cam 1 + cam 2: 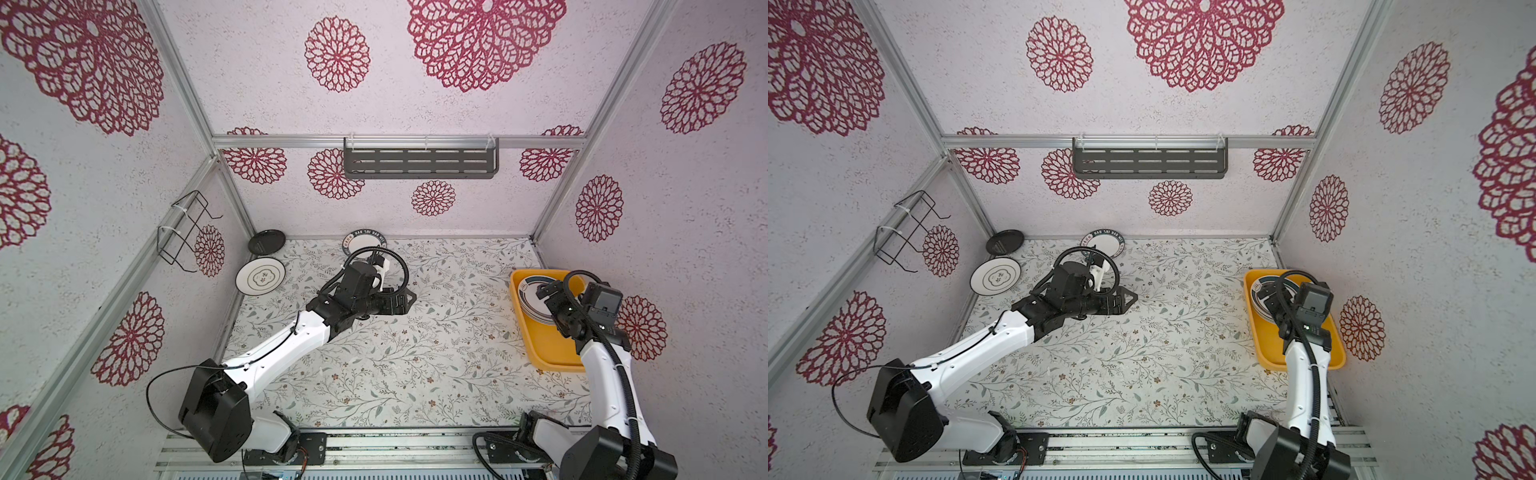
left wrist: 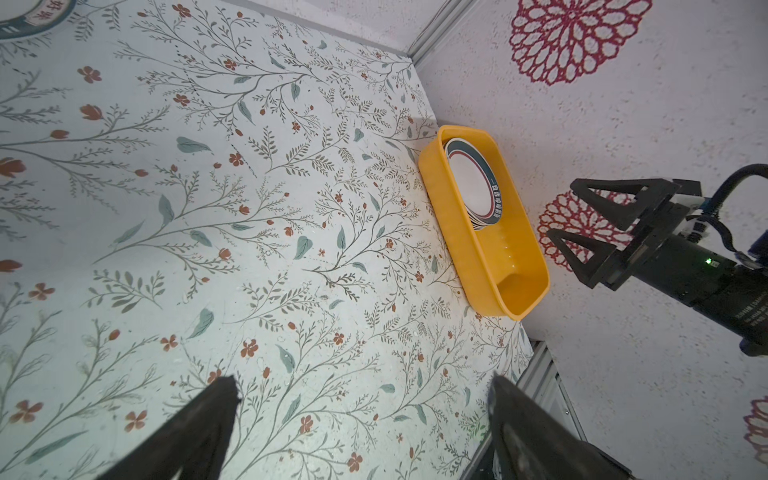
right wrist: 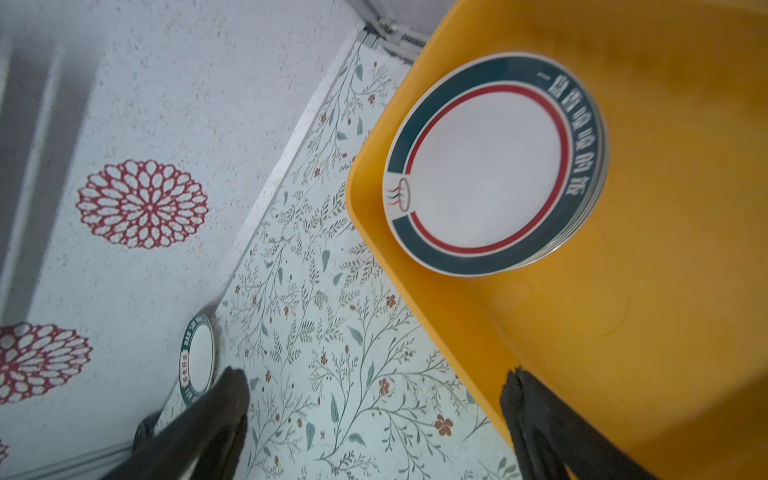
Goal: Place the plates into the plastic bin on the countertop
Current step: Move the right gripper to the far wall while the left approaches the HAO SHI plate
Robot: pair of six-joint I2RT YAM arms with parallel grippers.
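The right gripper stood with its jaws spread wide and nothing between them. It hovered above the plastic bin, clear of the stack of plates lying in the bin's end nearer the back wall, where a teal-rimmed plate with a red ring lay on top. The left gripper was spread just as wide and empty, held over the middle of the countertop and touching nothing. The left wrist view showed the right gripper from the side with its two fingers parted, while in both top views the arm partly covered it and the stack. Only the top views showed the whole black plate and the line-motif plate near the left wall. The lettered plate at the foot of the back wall appeared in every view, though the left wrist view cut most of it off.
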